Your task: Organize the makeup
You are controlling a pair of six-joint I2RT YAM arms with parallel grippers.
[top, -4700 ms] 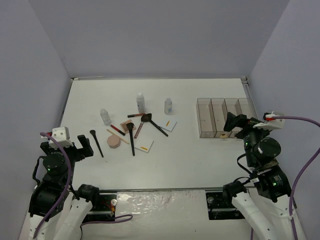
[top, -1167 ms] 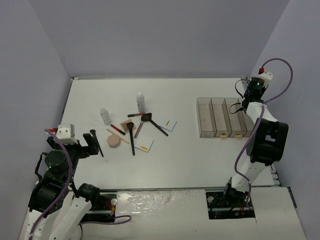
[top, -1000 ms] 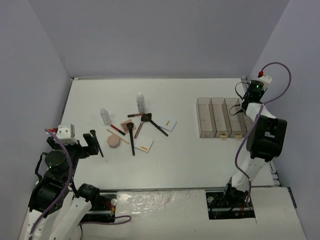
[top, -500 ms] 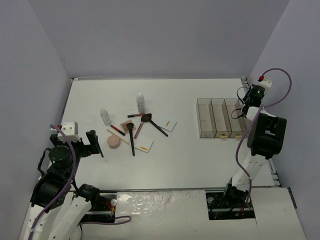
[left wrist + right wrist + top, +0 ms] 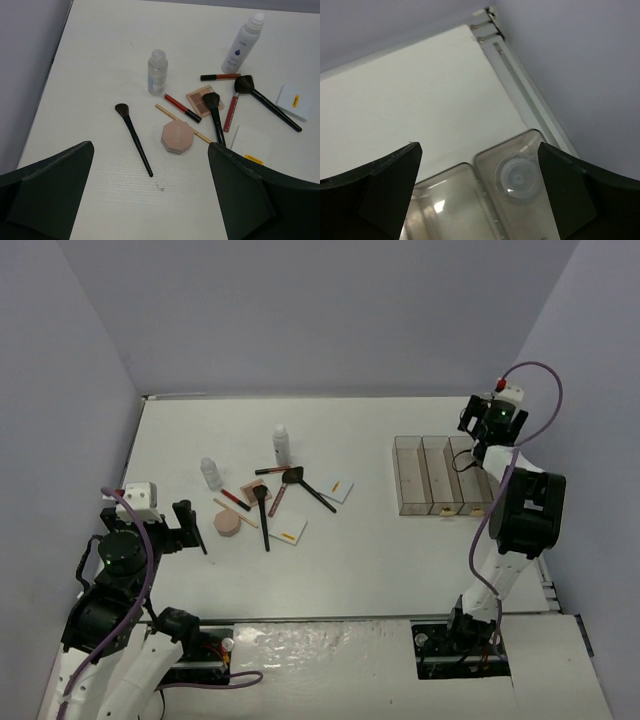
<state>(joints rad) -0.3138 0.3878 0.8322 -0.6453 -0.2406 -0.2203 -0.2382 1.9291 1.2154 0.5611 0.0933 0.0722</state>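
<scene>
The right gripper [image 5: 477, 147] has just let go above the organizer [image 5: 410, 476] at 3 o'clock, leaving the bottle [image 5: 518, 179] standing in its end compartment: one item filed. The left gripper [image 5: 151, 146] hangs released over the remaining makeup [image 5: 176, 137] at the desk's [image 5: 360, 550] 9 o'clock.

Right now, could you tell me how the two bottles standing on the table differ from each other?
The white bottle is taller and opaque, with a blue drop mark on its side. The clear bottle is shorter and see-through. The white bottle also stands farther back and more to the right than the clear bottle. Both stand upright with their caps on.
</scene>
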